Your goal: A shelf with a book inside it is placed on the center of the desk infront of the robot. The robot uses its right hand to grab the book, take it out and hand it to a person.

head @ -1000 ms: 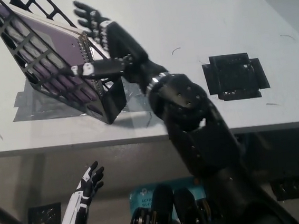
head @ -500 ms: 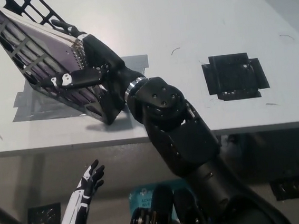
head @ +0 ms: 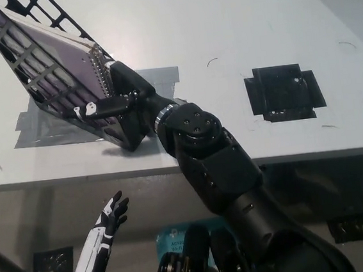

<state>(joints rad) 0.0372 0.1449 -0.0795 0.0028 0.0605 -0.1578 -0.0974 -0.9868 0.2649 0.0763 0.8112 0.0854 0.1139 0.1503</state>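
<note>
Head view, desk: I see the grey-white desk (head: 236, 34) fill the upper part of the picture; its front edge runs across the middle.
Shelf: the black lattice shelf (head: 15, 46) stands tilted near the desk's front-left corner, on strips of grey tape (head: 39, 127).
Book: the purple spiral-bound book (head: 65, 60) is inside the shelf, its wire spine (head: 100, 70) turned to the open side.
Right hand: my black right hand (head: 118, 94) is at the open side of the shelf, against the spine edge of the book. One finger with a white tip (head: 89, 109) lies along the lower shelf frame. I cannot tell if the fingers really grip the book, because the shelf bars and the hand cover each other.
Left hand: my white left hand (head: 109, 219) rests below the desk's front edge, at the lower left, released with fingers spread.
Other: a black square plate (head: 285, 92) lies flat on the desk toward the right edge.
</note>
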